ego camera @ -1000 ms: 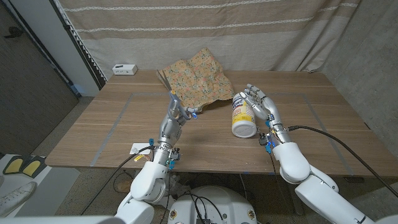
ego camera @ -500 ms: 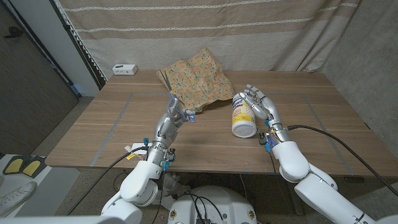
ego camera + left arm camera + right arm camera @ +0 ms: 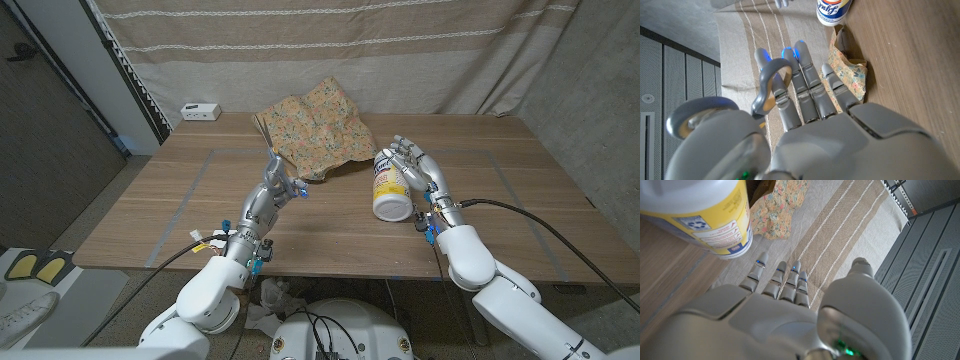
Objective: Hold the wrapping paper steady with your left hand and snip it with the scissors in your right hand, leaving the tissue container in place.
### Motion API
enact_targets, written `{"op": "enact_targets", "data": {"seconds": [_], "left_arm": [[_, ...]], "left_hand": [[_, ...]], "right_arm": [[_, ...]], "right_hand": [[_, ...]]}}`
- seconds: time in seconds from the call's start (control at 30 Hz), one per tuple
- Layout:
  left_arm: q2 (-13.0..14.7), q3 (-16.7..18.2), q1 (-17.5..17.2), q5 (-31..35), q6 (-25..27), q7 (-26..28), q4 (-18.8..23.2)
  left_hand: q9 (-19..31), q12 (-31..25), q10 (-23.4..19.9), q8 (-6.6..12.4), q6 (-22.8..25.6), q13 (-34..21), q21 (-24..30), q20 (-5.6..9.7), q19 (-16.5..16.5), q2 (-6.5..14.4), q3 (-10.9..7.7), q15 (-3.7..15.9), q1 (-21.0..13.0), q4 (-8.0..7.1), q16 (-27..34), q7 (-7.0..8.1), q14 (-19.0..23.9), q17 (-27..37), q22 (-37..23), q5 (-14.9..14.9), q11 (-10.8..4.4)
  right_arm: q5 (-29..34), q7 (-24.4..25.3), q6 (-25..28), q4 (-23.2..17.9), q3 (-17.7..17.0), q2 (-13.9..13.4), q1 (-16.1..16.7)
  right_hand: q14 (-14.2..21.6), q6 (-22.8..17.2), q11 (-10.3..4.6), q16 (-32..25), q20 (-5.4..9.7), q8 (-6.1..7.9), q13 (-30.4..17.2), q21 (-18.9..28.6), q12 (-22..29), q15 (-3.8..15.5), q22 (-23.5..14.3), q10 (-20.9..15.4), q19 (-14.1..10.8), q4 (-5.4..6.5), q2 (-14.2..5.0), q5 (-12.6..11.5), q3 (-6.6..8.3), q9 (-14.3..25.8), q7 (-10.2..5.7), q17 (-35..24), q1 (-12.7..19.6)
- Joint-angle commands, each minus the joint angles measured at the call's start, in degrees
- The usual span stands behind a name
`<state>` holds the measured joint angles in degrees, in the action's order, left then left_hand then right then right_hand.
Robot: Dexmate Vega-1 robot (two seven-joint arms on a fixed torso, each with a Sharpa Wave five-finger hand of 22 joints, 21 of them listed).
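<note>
The floral wrapping paper lies crumpled at the table's back middle, and it also appears in the wrist views. My left hand stands just in front of the paper's near edge and holds grey scissors, with a handle loop over its fingers. The yellow-and-white tissue container lies on its side right of the paper. The container's wall and cap end show in the wrist views. My right hand is open, fingers straight, close beside the container's right side.
A small white device sits at the back left corner of the table. A striped curtain hangs behind the table. Thin tape lines mark the wood. Bare wood spreads to the left and to the front right.
My left arm has swung to the left, turning the hand and scissors slightly at the paper's edge. The right hand, container and paper have not moved.
</note>
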<state>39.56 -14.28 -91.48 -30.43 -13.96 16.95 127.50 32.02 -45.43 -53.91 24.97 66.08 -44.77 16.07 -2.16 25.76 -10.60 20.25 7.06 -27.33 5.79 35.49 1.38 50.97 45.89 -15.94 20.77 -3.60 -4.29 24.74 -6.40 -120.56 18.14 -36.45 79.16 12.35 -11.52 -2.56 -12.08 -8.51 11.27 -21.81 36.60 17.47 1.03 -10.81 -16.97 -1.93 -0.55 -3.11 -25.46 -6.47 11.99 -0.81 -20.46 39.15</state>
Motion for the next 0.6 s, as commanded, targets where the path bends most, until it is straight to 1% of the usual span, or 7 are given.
{"op": "enact_targets", "data": {"seconds": [0.03, 0.23, 0.4, 0.5, 0.6], "left_arm": [[2.84, 2.53, -0.77, -2.04, 3.94, -0.81, 2.19], [2.93, 2.96, -0.61, -2.72, 4.46, -1.09, 2.11], [3.27, 3.1, -0.54, -2.76, 4.89, -1.42, 2.43], [2.8, 2.93, -0.43, -2.77, 4.45, -1.4, 2.2], [2.8, 2.91, -0.23, -2.56, 4.7, -1.26, 1.99]], "left_hand": [[0.03, -1.09, -3.59, -0.68, -6.0, -1.09, -0.22, -0.65, 0.33, 0.0, 0.27, 1.0, 1.64, -0.66, 0.09, -6.68, -0.27, -0.15, 0.06, 0.05, -1.79], [0.14, -0.99, -3.26, -0.97, -6.23, -1.02, -0.36, -0.73, 0.38, -0.01, 0.26, 0.72, 2.59, -0.83, 0.17, -7.25, -0.43, -0.16, 0.18, 0.03, -1.96], [0.12, -0.83, -3.72, -1.36, -6.38, -0.32, -0.65, -1.07, 0.12, 0.02, 0.27, 0.31, 3.95, -1.15, 0.19, -7.75, -0.25, -0.57, 0.3, -0.04, -1.3], [0.18, -0.66, -3.44, -1.5, -6.42, -0.14, -0.76, -1.21, 0.07, 0.07, 0.24, 0.16, 4.61, -1.3, 0.28, -7.92, -0.56, -0.4, 0.36, -0.09, -1.17], [0.39, -0.91, -3.47, -1.44, -6.2, -0.46, -0.86, -1.29, 0.01, 0.12, 0.18, 0.31, 5.08, -1.38, 0.37, -7.5, -0.71, -0.33, 0.41, -0.12, -1.16]], "right_arm": [[-0.22, -0.03, -0.08, -0.18, -0.33, -0.47, 0.05], [-0.3, -0.5, 0.25, -0.3, -0.55, -1.04, 0.02], [-0.38, -0.89, 0.21, -0.24, -0.61, -1.39, -0.11], [-0.5, -0.87, 0.22, -0.17, -0.63, -1.32, -0.19], [-0.54, -0.94, -0.06, 0.06, -0.61, -1.32, -0.33]], "right_hand": [[-0.22, 0.18, -0.01, 0.01, -0.47, 0.38, 0.03, -0.41, -0.33, 0.05, -0.21, 0.2, 0.3, 0.0, -0.24, -0.25, -0.57, 0.04, 0.24, 0.07, -0.27], [-0.58, 0.48, -0.06, 0.08, -0.95, 0.32, 0.1, -0.75, -0.52, 0.01, -0.19, 0.75, 0.69, 0.1, -0.22, -0.26, -0.8, 0.01, 0.22, 0.18, -0.6], [-1.07, 1.15, 0.01, 0.22, -1.33, 0.12, 0.18, -1.01, -0.67, -0.25, -0.17, 1.16, 0.96, 0.17, 0.18, -0.22, -1.2, -0.02, 0.23, 0.28, -1.03], [-1.16, 1.19, 0.29, 0.23, -1.4, 0.13, 0.22, -1.12, -0.7, -0.33, -0.16, 1.25, 1.06, 0.2, 0.26, -0.23, -1.33, -0.03, 0.29, 0.32, -1.16], [-1.17, 1.26, 0.27, 0.2, -1.42, 0.13, 0.24, -1.19, -0.7, -0.29, -0.16, 1.25, 1.08, 0.22, 0.27, -0.24, -1.4, -0.04, 0.27, 0.36, -1.25]]}}
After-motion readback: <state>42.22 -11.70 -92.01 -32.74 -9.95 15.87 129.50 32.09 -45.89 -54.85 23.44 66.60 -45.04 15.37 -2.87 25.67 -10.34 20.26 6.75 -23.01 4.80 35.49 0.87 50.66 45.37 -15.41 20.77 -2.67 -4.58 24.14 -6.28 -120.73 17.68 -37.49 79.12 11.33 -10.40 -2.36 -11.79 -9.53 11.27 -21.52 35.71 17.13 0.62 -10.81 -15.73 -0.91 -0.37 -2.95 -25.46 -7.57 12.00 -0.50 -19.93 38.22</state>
